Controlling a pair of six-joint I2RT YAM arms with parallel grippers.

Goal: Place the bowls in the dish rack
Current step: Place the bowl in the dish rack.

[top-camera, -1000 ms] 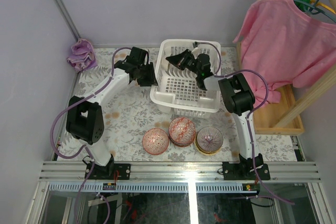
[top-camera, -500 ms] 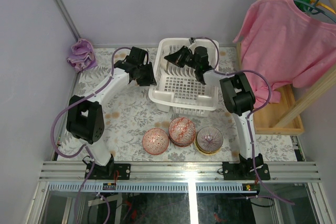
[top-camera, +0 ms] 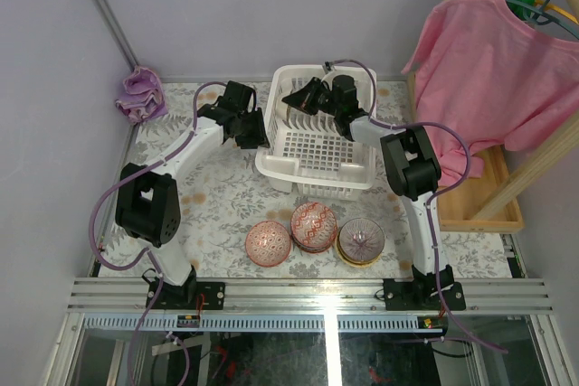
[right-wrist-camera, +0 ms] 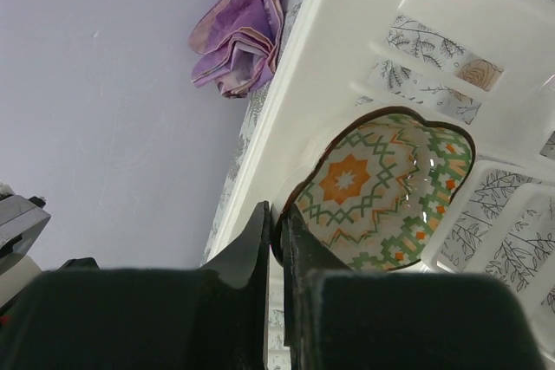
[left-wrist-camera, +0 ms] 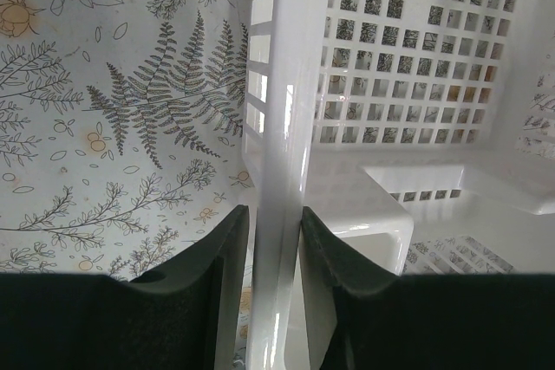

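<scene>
In the top view, the dish rack (top-camera: 315, 189) sat in the upper middle of the frame. The left gripper (top-camera: 256, 130) was at its left wall, and the right gripper (top-camera: 297, 99) reached into its far left corner. On the table (top-camera: 217, 196), along the lower middle, waited a pink-red bowl (top-camera: 268, 243), a short stack of bowls (top-camera: 314, 225) and a tan-yellow bowl (top-camera: 361, 240).

In the left wrist view, two dark fingers (left-wrist-camera: 221, 275) stood narrow, one on each side of the rack's upright white wall, pinching it at lower centre.

In the right wrist view, the fingers (right-wrist-camera: 257, 244) were closed thin on the dark rim of a patterned bowl (right-wrist-camera: 381, 188). It stood on edge against the rack's inner wall, right of centre. A purple cloth (right-wrist-camera: 236, 36) lay at upper left. Whether the bowl's lower edge was resting on the rack could not be told.

The step looked like setting this bowl down. To do it well, the left grip should brace the rack while the right arm eases the bowl down until it leans settled. The jaws should then open only slightly and draw back along the rim, so the bowl does not tip.
</scene>
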